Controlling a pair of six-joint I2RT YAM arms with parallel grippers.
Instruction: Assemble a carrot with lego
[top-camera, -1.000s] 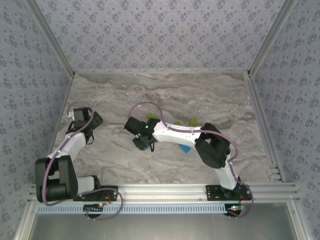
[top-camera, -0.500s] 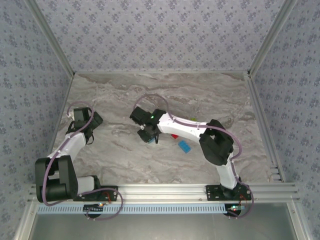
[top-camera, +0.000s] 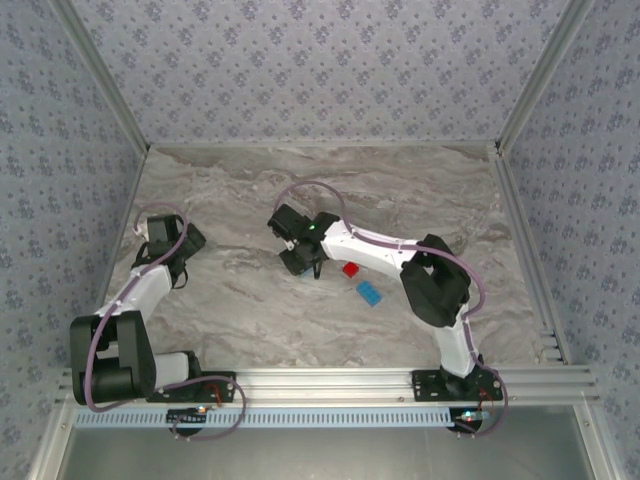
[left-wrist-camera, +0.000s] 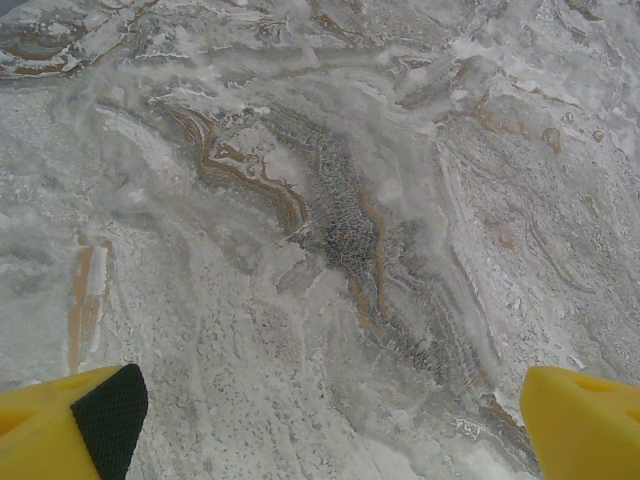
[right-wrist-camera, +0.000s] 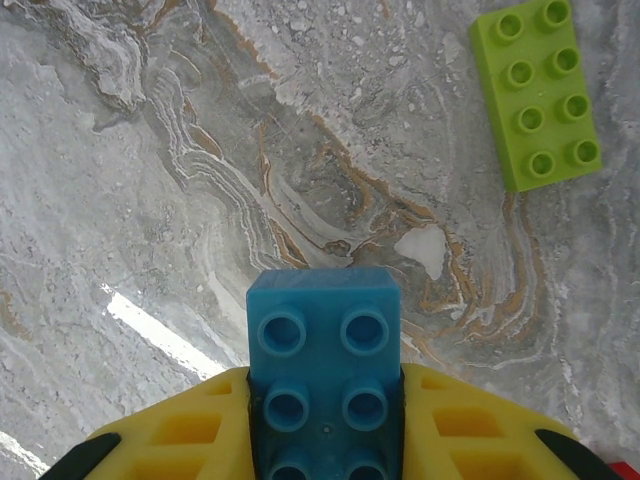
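Observation:
My right gripper (right-wrist-camera: 324, 400) is shut on a blue lego brick (right-wrist-camera: 322, 340), held studs toward the camera above the marble table. A lime-green two-by-four brick (right-wrist-camera: 537, 95) lies flat ahead and to the right of it. In the top view the right gripper (top-camera: 300, 262) hangs over the table's middle, with a red brick (top-camera: 350, 269) and a second blue brick (top-camera: 369, 293) lying just to its right. My left gripper (left-wrist-camera: 330, 440) is open over bare marble, its yellow fingers (left-wrist-camera: 70, 425) far apart; in the top view the left gripper (top-camera: 184, 262) sits at the left side.
The marble table (top-camera: 240, 310) is boxed in by patterned walls, with metal rails (top-camera: 330, 380) along the near edge. The right arm's forearm (top-camera: 375, 252) stretches across the middle. A sliver of red (right-wrist-camera: 626, 470) shows at the right wrist view's bottom corner.
The right gripper has swung back and to the right with the blue brick still in it, uncovering the red brick. The left arm has not moved.

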